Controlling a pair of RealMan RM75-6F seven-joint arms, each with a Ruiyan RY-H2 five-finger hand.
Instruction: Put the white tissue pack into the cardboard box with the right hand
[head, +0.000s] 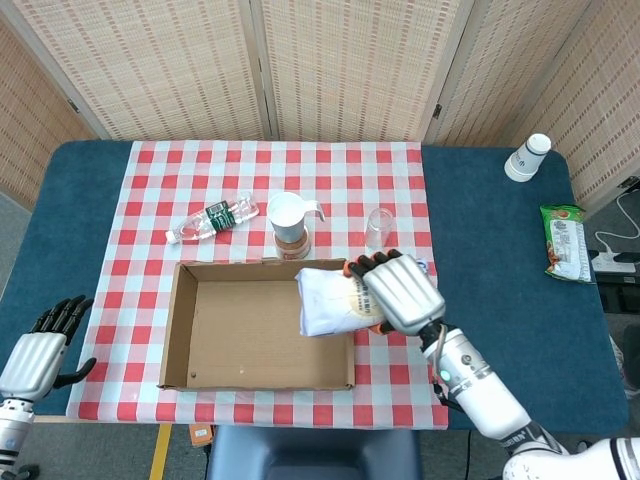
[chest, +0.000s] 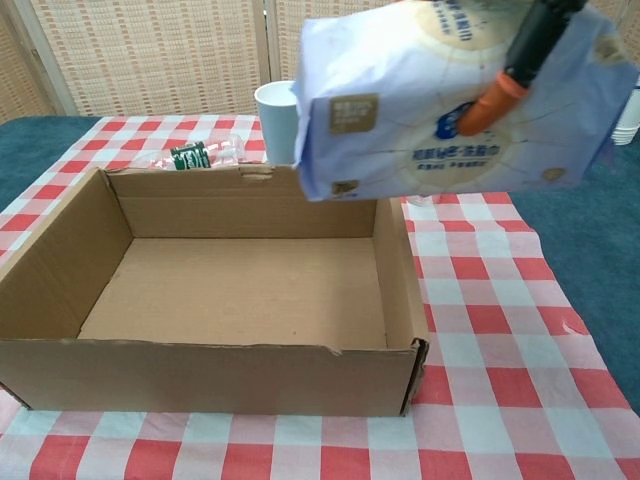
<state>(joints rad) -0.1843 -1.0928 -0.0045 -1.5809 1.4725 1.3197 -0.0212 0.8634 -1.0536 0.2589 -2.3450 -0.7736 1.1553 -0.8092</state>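
My right hand (head: 403, 292) grips the white tissue pack (head: 329, 301) and holds it in the air over the right end of the open cardboard box (head: 182, 330). In the chest view the tissue pack (chest: 420, 110) fills the upper right, well above the box's right wall (chest: 398, 270), with a dark finger with an orange tip (chest: 512, 70) across it. The box is empty inside. My left hand (head: 40, 350) hovers over the table's near left corner, fingers apart, holding nothing.
Behind the box stand a white mug (head: 287, 214), a clear glass (head: 378, 227) and a lying plastic bottle (head: 213, 219). A paper cup stack (head: 527, 157) and a green snack packet (head: 564, 241) sit on the blue cloth at the far right.
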